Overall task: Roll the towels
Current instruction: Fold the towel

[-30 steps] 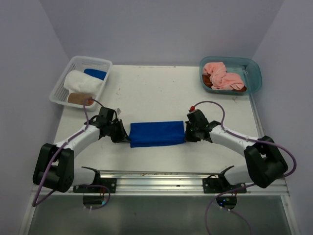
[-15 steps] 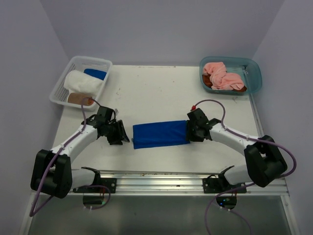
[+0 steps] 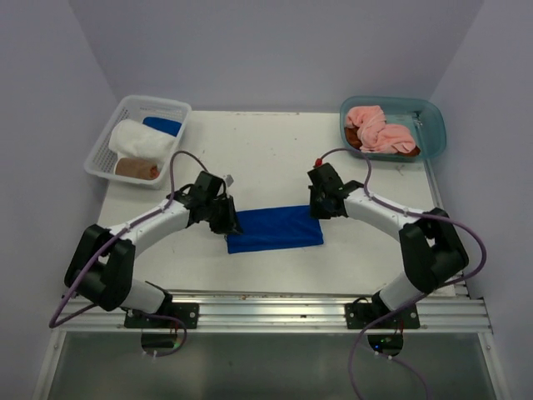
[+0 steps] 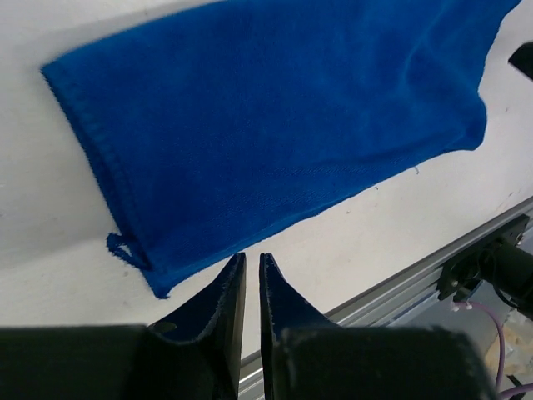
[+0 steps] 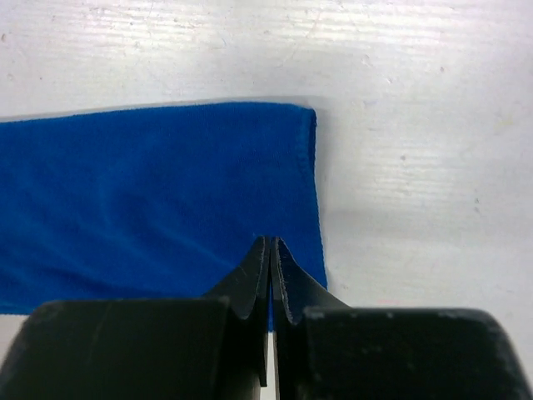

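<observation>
Left tool (image 3: 232, 224), right tool (image 3: 320, 208) shifted, blue towel (image 3: 275, 229) between, basket (image 3: 158, 100), tub (image 3: 439, 137) beyond

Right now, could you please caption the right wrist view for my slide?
Shut right gripper at the right edge of a flat blue towel.

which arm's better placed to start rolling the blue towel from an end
Right, probably: the right gripper, shut, sits over the blue towel at its end edge; the left gripper hangs over table just off the cloth.

White table (image 3: 266, 158) — blue towel (image 3: 275, 229), mesh basket (image 3: 100, 150), teal tub (image 3: 435, 137) on it.
</observation>
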Controlling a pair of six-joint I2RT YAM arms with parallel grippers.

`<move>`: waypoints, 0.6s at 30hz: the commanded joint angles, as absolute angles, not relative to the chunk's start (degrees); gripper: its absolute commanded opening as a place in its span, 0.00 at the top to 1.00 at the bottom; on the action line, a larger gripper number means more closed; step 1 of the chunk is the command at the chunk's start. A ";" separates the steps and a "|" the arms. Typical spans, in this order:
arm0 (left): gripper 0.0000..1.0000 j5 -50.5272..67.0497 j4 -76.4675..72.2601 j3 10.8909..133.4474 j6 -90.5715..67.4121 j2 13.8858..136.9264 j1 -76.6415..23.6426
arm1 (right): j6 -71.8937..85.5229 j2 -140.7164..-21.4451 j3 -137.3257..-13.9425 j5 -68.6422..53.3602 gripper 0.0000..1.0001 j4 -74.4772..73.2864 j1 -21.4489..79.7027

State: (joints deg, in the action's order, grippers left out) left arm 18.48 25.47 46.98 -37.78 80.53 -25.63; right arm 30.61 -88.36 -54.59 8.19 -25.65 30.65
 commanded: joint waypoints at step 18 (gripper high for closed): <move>0.92 12.85 22.93 45.34 -37.44 94.83 -27.77 | 30.14 -96.87 -48.54 3.70 1.00 -16.61 27.33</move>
